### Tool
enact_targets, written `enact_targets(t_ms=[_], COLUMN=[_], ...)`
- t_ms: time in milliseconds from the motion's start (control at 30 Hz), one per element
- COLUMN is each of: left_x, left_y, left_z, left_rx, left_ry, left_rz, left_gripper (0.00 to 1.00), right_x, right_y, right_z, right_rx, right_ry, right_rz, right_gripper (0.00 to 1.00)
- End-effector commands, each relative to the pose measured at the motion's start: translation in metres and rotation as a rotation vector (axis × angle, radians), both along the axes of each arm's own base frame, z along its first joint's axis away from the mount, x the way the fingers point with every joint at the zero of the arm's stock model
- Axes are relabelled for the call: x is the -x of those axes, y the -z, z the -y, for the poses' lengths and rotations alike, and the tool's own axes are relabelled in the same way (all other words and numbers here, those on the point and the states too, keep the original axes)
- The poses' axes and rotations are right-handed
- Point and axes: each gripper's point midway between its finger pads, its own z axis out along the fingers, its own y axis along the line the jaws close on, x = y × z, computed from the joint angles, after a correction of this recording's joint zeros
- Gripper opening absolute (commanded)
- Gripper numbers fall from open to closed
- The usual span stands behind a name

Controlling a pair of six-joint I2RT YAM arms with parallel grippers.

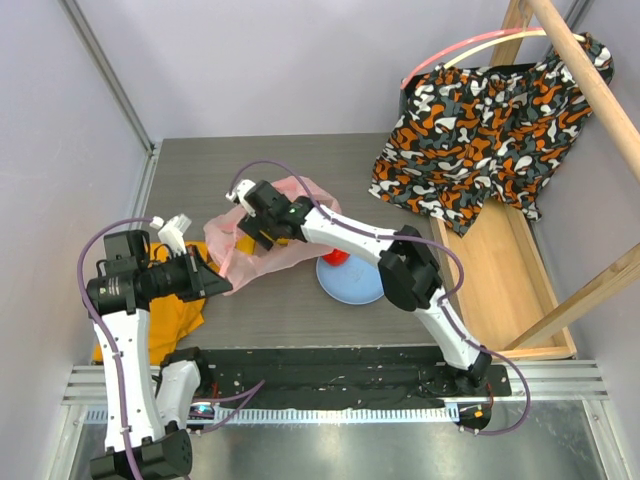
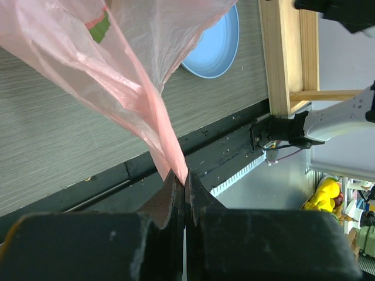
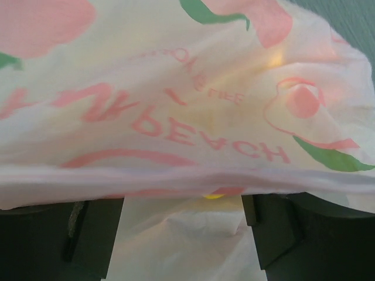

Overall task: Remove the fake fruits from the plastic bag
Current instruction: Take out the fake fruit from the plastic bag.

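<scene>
Plastic bag [image 1: 262,262] sits on the surface [image 1: 280,315], a corner pinched in my closed left end effector [image 2: 185,188], while my right end effector [image 3: 184,234] gapes empty at its mouth, so next I must clamp the yellow fruit [image 3: 212,196] glimpsed inside.

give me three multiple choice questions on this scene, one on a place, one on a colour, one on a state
1. Where is the red fruit? A on the plate; B in the wooden frame; C on the orange cloth.
2. What colour is the plate? A white; B light blue; C green.
3. How is the left hand? A open; B shut on the plastic bag; C shut on the plate.
Answers: 1 A, it sits at the plate's far edge. 2 B, its bare face is light blue. 3 B, its fingers pinch a stretched fold of bag.
</scene>
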Motion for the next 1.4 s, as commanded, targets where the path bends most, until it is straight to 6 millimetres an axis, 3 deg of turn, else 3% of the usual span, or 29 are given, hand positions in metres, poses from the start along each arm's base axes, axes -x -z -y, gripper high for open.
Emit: enact_targets(t_ms=[0, 67, 233, 267, 367, 400, 467, 500, 600, 633, 867, 1100, 1167, 1267, 1333, 1367], left_x=[0.001, 0.002, 0.003, 0.003, 0.002, 0.002, -0.002, -0.004, -0.015, -0.02, -0.07, -0.106, -0.122, -0.137, -0.139, -0.14], left_y=[-0.006, -0.006, -0.008, -0.009, -0.009, -0.01, -0.01, -0.009, -0.009, -0.01, -0.03, -0.043, -0.042, -0.041, -0.04, -0.038], left_z=[0.004, 0.005, 0.005, 0.006, 0.006, 0.006, 0.005, 0.005, 0.002, 0.001, -0.013, -0.023, -0.032, -0.036, -0.035, -0.036], left_rx=[0.025, 0.028, 0.027, 0.027, 0.027, 0.031, 0.031, 0.036, 0.028, 0.034, 0.031, 0.037, 0.017, 0.051, 0.062, 0.06], left_ry=[0.015, 0.015, 0.017, 0.018, 0.02, 0.017, 0.014, 0.01, -0.009, -0.026, -0.079, -0.124, -0.182, -0.235, -0.23, -0.229], left_rz=[0.022, 0.024, 0.033, 0.038, 0.043, 0.042, 0.054, 0.052, 0.072, 0.071, 0.144, 0.17, 0.181, 0.159, 0.151, 0.146], left_gripper=[0.0, 0.0, 0.0, 0.0, 0.0, 0.0, 0.0, 0.0, 0.0, 0.0, 0.0, 0.0, 0.0, 0.0, 0.0, 0.0], right_x=[-0.025, -0.025, -0.027, -0.026, -0.022, -0.02, -0.014, -0.01, 0.002, 0.007, 0.052, 0.104, 0.125, 0.147, 0.162, 0.167], right_y=[-0.003, 0.007, 0.009, 0.008, 0.003, -0.015, -0.033, -0.054, -0.078, -0.096, -0.145, -0.142, -0.129, -0.132, -0.155, -0.155], right_z=[0.003, 0.003, 0.0, 0.001, 0.0, -0.002, -0.006, -0.007, -0.005, -0.002, 0.01, 0.028, 0.041, 0.063, 0.076, 0.082], right_rx=[-0.003, 0.023, 0.044, 0.05, 0.051, 0.033, -0.005, -0.033, -0.062, -0.081, -0.154, -0.115, -0.073, -0.042, -0.08, -0.086], right_ry=[0.058, 0.037, -0.007, -0.012, -0.055, -0.078, -0.124, -0.14, -0.199, -0.211, -0.312, -0.469, -0.547, -0.63, -0.698, -0.718], right_rz=[0.051, 0.041, 0.048, 0.047, 0.047, 0.065, 0.066, 0.083, 0.079, 0.092, -0.001, -0.181, -0.242, -0.264, -0.232, -0.234], right_gripper=[0.83, 0.76, 0.59, 0.49, 0.33, 0.21, 0.14, 0.09, 0.08, 0.08, 0.08, 0.1, 0.1, 0.1, 0.1, 0.1])
